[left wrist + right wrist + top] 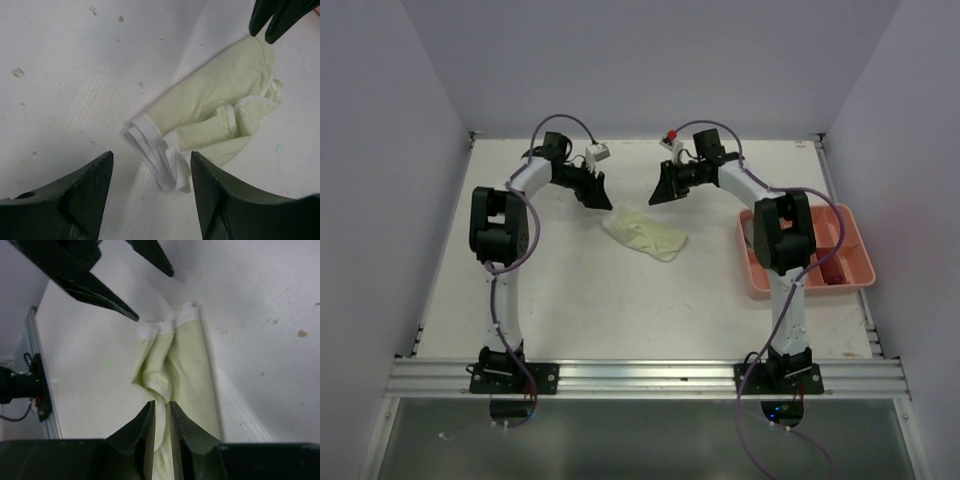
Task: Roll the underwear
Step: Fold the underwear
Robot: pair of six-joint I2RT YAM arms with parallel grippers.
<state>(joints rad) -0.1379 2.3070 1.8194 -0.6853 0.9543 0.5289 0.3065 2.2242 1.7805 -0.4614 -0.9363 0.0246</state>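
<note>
Underwear (645, 235) in pale yellow-green lies crumpled mid-surface, between two sets of fingers.
Left fingers (80, 200), dark and wedge-shaped, stand wide apart over the garment's white waistband (150, 145), holding nothing. The soft, thin cloth is folded lengthwise into a loose, lumpy strip with white-trimmed leg openings. It lies flat on the white, speck-marked surface (570, 300). Right fingers (132, 440) hang over its other end with only a narrow slit between them and no cloth pinched. Further right sits a salmon-pink plastic tray (860, 255) with compartments, partly hidden behind the right arm (785, 240).
</note>
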